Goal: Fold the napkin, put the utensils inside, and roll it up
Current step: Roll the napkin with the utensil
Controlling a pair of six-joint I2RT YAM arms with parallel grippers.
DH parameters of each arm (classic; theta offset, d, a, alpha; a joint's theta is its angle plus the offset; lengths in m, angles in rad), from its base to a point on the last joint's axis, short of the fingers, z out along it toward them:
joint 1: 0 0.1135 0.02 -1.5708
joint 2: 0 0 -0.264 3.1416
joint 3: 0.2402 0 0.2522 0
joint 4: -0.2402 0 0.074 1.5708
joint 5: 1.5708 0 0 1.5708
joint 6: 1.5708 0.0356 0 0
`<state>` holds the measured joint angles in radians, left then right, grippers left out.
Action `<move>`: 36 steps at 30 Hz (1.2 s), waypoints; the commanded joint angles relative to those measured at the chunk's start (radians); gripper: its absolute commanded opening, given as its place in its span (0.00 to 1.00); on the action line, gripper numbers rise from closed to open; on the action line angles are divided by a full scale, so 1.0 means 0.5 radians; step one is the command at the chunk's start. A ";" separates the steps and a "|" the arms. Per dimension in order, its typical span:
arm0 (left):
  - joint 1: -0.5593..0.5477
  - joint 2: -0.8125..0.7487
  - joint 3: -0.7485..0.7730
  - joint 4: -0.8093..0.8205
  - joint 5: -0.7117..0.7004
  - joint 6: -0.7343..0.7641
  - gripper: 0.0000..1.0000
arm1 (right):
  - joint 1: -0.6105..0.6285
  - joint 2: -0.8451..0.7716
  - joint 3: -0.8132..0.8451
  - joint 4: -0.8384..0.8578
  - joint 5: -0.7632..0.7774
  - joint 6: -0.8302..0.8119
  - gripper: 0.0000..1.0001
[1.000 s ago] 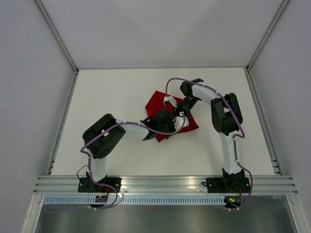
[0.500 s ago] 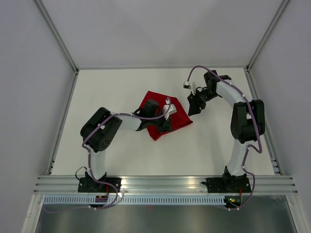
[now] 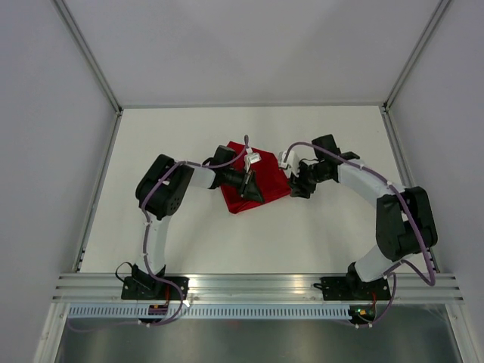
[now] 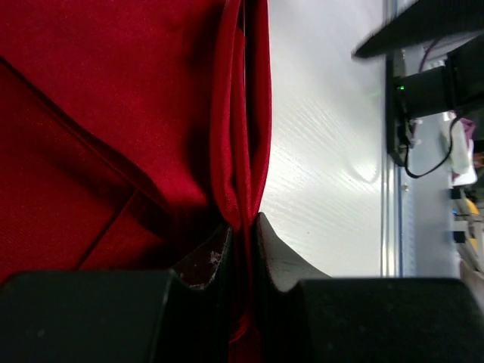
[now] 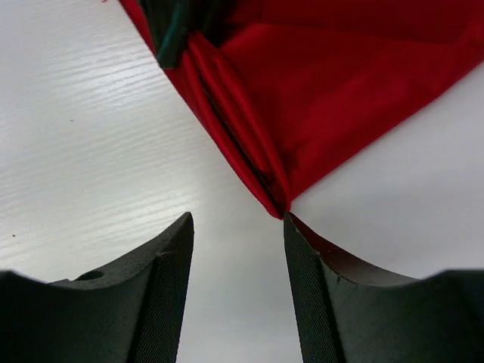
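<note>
Masking part of the folded napkin on the worktop overhead, the left end effector proves, by its wrist view, clenched on a doubled cloth edge; the right end effector stands released, a napkin corner at one fingertip.

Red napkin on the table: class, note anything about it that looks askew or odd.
The deep-red cloth napkin lies skewed on the white table, and its folded layers bunch unevenly where the left gripper pinches them. No cutlery is visible.
</note>
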<state>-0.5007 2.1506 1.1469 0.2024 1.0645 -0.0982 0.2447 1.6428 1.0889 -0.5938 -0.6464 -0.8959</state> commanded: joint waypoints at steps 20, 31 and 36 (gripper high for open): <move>0.093 0.362 0.427 -0.392 0.528 -0.181 0.02 | 0.833 -0.083 -0.622 1.098 0.655 -0.353 0.64; 0.096 0.405 0.510 -0.592 0.555 -0.098 0.02 | 0.860 0.193 -0.491 1.096 0.762 -0.445 0.51; 0.102 0.417 0.547 -0.702 0.568 -0.015 0.02 | 0.860 0.246 -0.432 0.882 0.750 -0.521 0.29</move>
<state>-0.4515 2.3375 1.3895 -0.0963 1.3067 -0.1696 0.6743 1.7157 0.8551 -0.0364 -0.2810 -1.1149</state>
